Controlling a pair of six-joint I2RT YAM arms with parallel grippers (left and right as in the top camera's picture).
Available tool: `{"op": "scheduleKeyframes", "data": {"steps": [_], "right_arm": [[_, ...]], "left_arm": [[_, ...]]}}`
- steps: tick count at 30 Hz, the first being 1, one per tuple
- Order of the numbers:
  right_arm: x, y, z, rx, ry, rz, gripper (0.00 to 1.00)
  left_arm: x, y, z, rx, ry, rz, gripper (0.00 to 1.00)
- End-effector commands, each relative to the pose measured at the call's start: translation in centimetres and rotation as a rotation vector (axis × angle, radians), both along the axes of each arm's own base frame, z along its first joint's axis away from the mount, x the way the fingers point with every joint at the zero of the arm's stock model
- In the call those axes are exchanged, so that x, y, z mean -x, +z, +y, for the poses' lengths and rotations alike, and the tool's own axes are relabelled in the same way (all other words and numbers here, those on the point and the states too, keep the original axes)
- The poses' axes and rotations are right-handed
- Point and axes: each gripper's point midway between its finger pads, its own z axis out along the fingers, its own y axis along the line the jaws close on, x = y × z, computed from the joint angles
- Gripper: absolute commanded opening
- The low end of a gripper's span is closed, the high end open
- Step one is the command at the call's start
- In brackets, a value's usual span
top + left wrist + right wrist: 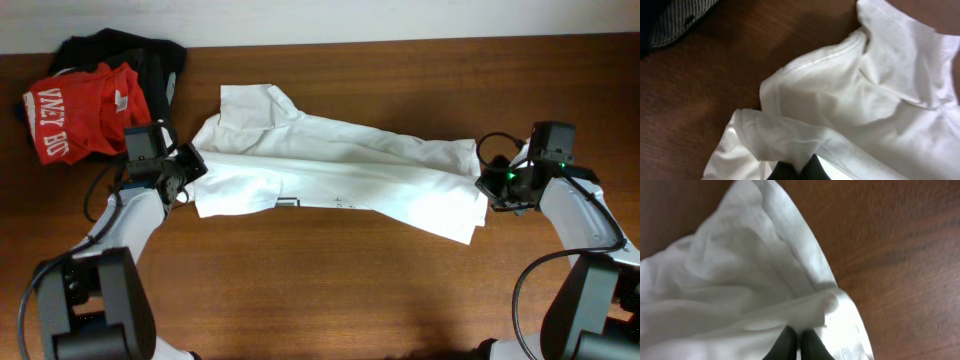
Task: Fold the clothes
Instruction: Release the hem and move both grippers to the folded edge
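The white T-shirt [340, 170] lies stretched across the middle of the wooden table, wrinkled, with a small dark label near its front edge. My left gripper [190, 168] is at the shirt's left end and is shut on a pinched fold of the white fabric [805, 145]; its dark fingertips [799, 169] show at the bottom of the left wrist view. My right gripper [487, 185] is at the shirt's right end and is shut on the white cloth [765, 280]; its fingertips [799, 342] are pressed together under the fold.
A red shirt with white lettering [82, 112] lies on a black garment [150, 55] at the back left, just behind the left arm. The black garment's grey ribbed edge [675, 22] shows in the left wrist view. Bare wood lies in front of the shirt [330, 290].
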Motion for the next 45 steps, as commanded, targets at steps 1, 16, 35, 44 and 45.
{"op": "scheduleKeyframes", "data": {"steps": [1, 16, 35, 44, 45], "right_arm": [[-1.6, 0.8, -1.3, 0.083, -0.020, -0.041, 0.11], [-5.0, 13.3, 4.7, 0.182, 0.284, -0.062, 0.94], [2.7, -2.6, 14.3, 0.118, 0.530, 0.254, 0.17], [1.0, -5.8, 14.0, 0.152, 0.498, 0.198, 0.14], [1.2, -6.1, 13.7, 0.163, 0.495, 0.212, 0.13]], "left_arm": [[-0.6, -1.3, 1.6, -0.044, 0.036, 0.012, 0.10], [-9.2, 12.5, -7.4, -0.278, -0.418, -0.273, 0.74], [3.3, -1.3, -6.4, -0.162, -0.419, 0.415, 0.01], [4.2, -6.8, -6.3, -0.160, -0.420, 0.434, 0.01], [4.7, -7.4, -6.3, -0.155, -0.423, 0.462, 0.01]]}}
